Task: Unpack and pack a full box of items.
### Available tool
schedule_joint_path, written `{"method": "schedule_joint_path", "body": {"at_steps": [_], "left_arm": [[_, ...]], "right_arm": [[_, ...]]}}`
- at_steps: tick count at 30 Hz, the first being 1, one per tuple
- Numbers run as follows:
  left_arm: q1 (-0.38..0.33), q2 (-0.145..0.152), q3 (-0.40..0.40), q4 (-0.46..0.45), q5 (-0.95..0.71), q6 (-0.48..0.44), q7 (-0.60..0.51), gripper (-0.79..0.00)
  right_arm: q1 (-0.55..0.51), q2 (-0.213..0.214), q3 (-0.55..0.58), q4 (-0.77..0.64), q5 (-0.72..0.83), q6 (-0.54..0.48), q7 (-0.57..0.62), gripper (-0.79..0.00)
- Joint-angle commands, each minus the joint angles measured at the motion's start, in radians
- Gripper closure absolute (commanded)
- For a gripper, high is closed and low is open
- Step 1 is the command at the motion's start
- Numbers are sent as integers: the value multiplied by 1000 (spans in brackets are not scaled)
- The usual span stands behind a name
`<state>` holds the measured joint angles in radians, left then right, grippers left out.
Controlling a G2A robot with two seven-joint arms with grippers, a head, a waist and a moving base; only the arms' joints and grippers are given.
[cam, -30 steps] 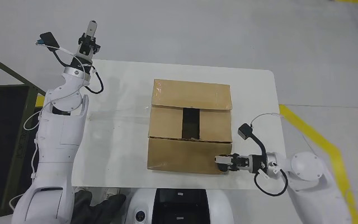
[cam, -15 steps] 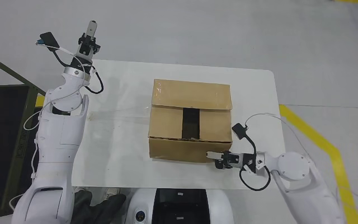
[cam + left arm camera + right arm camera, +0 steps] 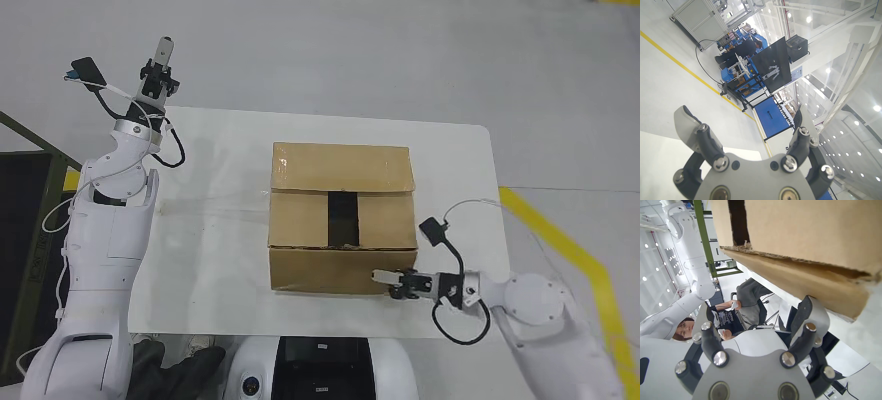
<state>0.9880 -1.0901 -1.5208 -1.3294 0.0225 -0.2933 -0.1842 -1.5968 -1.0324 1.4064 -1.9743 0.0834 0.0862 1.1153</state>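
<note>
Box [image 3: 300, 215] scene, left to right: left pincer [image 3: 162, 48] wide open, unmoved, beyond far corner of surface [image 3: 210, 250]. Box mid-surface; near flap [image 3: 340, 268] now looks shorter, tilted. Right pincer [image 3: 385, 279] open, has crept inward, one finger touching flap. Likely flap work; unpacking not begun.

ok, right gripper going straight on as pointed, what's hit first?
The cardboard box, at its near edge; one finger of the open right gripper looks almost on it, depth unclear.
</note>
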Motion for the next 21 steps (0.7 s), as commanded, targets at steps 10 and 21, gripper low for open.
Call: {"method": "schedule_joint_path", "body": {"at_steps": [10, 21], "left_arm": [[0, 0, 0, 0, 0, 0, 0, -785], [0, 0, 0, 0, 0, 0, 0, -785]], "right_arm": [[-73, 6, 134, -48, 232, -122, -73, -785], [-81, 9, 255, -15, 379, -212, -131, -785]]}}
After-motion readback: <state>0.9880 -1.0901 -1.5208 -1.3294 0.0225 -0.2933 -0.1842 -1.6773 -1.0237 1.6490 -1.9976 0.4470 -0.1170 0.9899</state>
